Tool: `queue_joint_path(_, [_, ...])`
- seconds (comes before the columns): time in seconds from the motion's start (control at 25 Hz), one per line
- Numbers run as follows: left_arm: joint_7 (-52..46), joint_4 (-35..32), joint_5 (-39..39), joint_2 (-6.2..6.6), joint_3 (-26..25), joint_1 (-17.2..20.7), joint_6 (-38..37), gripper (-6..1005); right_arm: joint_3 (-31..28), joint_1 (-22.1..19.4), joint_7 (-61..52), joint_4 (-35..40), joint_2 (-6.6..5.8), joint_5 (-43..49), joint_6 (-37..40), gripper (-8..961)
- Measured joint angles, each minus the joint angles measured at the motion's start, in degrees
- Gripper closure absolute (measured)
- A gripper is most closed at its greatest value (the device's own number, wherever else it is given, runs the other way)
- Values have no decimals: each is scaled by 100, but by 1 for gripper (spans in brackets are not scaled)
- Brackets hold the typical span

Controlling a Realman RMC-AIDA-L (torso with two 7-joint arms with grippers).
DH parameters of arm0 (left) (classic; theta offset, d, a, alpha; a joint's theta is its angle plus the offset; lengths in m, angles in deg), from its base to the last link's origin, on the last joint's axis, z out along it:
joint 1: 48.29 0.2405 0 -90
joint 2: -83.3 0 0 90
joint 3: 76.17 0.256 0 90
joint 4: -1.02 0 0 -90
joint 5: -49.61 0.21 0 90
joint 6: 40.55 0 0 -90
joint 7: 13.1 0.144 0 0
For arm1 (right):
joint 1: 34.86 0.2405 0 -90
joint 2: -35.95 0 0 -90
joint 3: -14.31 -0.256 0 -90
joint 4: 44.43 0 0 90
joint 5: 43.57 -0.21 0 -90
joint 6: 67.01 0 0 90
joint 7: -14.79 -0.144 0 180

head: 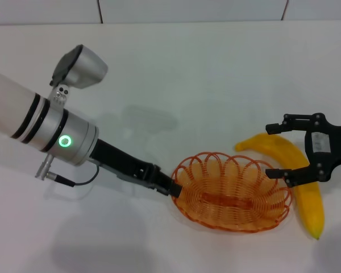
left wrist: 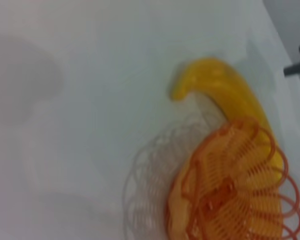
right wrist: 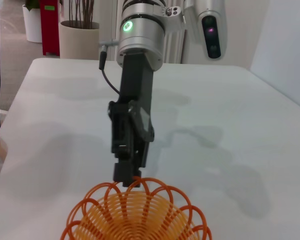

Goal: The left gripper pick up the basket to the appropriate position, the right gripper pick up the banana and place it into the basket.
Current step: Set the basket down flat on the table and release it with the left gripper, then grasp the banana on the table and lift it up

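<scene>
The basket (head: 232, 191) sat nearest the robot on the white table (head: 176, 79), its scalloped rim pinched at one end between the closed fingers of the left gripper (head: 171, 188); in the right wrist view the same fingers (right wrist: 126, 173) met the rim from above. Just beyond the basket's far side lay the banana (head: 298, 173), touching or nearly touching the wire. The right gripper (head: 277, 149) hovered over it with fingers spread wide, one fingertip on each side of the fruit near its bend, nothing yet between them in contact. The step in hand appeared to be setting down and releasing the basket; the grasp of the banana would be done well by centring the thick middle of the fruit between the fingers and closing only once both pads cleared the basket rim. Whether the basket rested on the table or hung slightly lifted could not be told, and the right arm was cut off at the frame edge.
</scene>
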Motion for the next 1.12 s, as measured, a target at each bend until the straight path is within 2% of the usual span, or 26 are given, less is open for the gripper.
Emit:
queue_joint_path(0.24, [197, -41, 39, 18, 273, 10, -77, 653, -9, -44, 0, 21, -13, 0, 15, 80])
queue_joint_path(0.4, [296, -433, 82, 68, 261, 299, -345, 647, -52, -130, 0, 28, -61, 0, 23, 80])
queue_joint_path(0.64, [280, -2943, -243, 67, 63, 1518, -907, 463, -220, -173, 1, 37, -80, 0, 31, 80])
queue_joint_path(0.8, [851, -4112, -694, 70, -319, 2144, -1161, 448, -235, -177, 0, 37, -89, 0, 34, 80])
queue_joint_path(0.96, [2025, -4275, -1111, 72, -927, 2460, -1643, 405, -238, -212, 1, 42, -96, -56, 34, 80])
queue_joint_path(1.12, [3375, -3854, -1011, 98, -1440, 2609, -2123, 332, -244, -240, 1, 27, -101, -261, 43, 81])
